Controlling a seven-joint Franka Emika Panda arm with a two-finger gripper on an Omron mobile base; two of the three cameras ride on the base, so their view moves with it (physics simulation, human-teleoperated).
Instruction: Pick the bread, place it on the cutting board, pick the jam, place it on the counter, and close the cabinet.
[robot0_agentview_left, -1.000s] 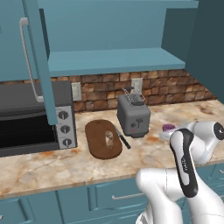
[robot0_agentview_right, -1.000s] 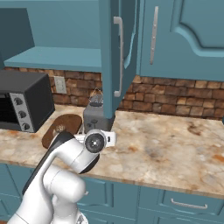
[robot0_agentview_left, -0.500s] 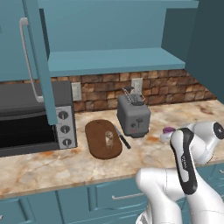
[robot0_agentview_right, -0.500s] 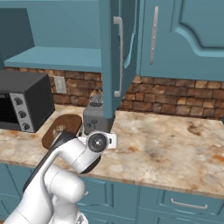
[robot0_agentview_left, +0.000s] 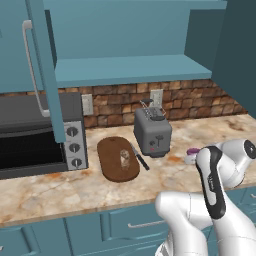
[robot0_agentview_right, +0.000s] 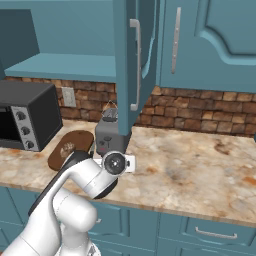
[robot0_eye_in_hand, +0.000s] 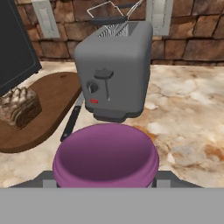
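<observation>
No legible text, labels, brands, numbers or signs appear on any item or surface.

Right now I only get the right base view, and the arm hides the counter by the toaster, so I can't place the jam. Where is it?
Observer: The left base view shows the jam down at the level of the counter, in front of the toaster and to its right.
Operator: Are the fingers around it?
Observer: In the hand view the fingers stand one at each side of the jar; I cannot tell whether they grip it.
Operator: Anything close by?
Observer: A black-handled knife lies between the cutting board and the toaster.
</observation>
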